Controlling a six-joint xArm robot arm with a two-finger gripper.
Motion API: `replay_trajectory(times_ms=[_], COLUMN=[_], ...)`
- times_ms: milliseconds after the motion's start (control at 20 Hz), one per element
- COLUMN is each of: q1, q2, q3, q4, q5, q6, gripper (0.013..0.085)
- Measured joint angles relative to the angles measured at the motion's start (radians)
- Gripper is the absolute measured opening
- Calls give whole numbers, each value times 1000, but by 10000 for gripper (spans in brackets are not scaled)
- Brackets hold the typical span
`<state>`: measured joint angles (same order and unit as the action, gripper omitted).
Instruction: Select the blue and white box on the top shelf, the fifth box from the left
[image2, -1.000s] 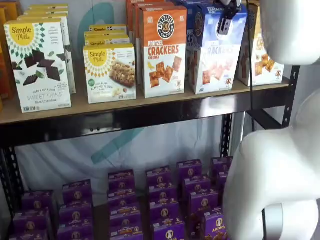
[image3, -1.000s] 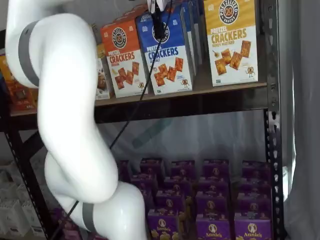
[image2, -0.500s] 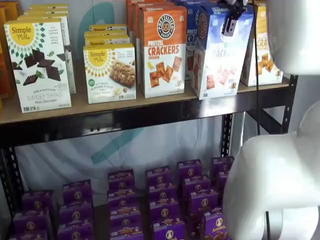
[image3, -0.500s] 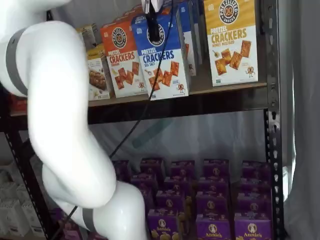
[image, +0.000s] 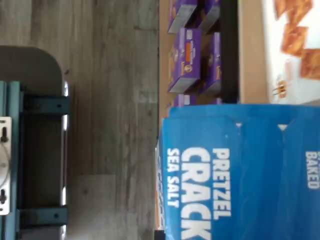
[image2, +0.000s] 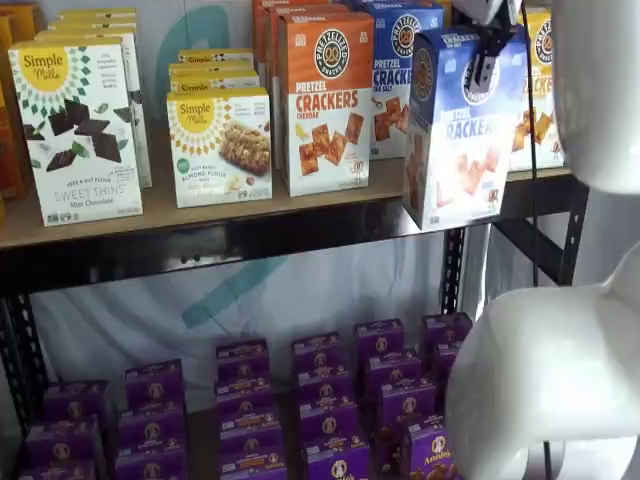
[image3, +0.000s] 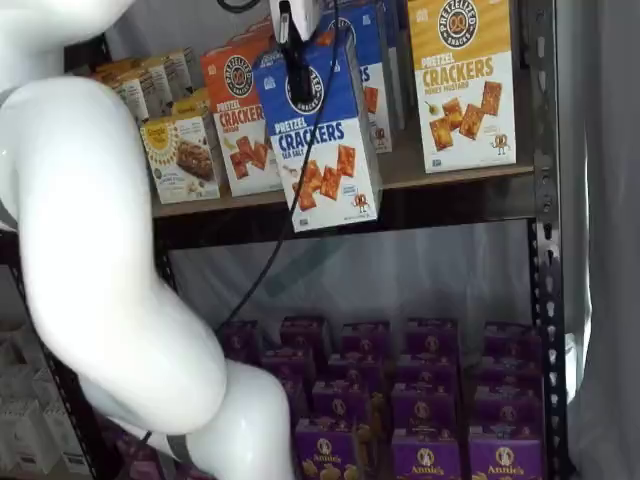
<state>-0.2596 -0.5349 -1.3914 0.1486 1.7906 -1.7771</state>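
A: Where is the blue and white box (image2: 458, 128)?

B: In both shelf views it hangs in front of the top shelf (image2: 250, 240), its bottom edge level with the dark front rail and clear of the board. The tool (image2: 486, 62) pinches it at the top, one black finger lying down over the front face across the round logo.

A: Does every camera show that?

B: No. In a shelf view the box (image3: 317, 130) faces the camera, so its lettering and pictured crackers read clearly, and the black finger (image3: 297, 70) with a cable beside it is plain. In the other shelf view the box is turned, showing a side panel and a washed-out front. The wrist view shows only the blue top flap and lettering of the box (image: 235, 175), filling much of the frame, with the floor (image: 110, 100) and purple boxes (image: 186, 60) beyond.

A: What is hidden?

B: The rear finger sits behind the box in both shelf views. The white arm (image3: 110, 260) covers the left end of the shelf in one, and the arm (image2: 560, 370) blocks the lower right corner in the other. The yellow-topped box (image2: 540, 90) is partly covered by the held box there, while it stands fully visible as the yellow-topped box (image3: 463, 85) in the other shelf view.
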Motion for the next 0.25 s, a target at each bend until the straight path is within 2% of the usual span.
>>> replay_trajectory(times_ms=[250], q1=[-25], q2=[-67], q3=[76], q4=[-16], q5=[2], q6=[-31], gripper=[570])
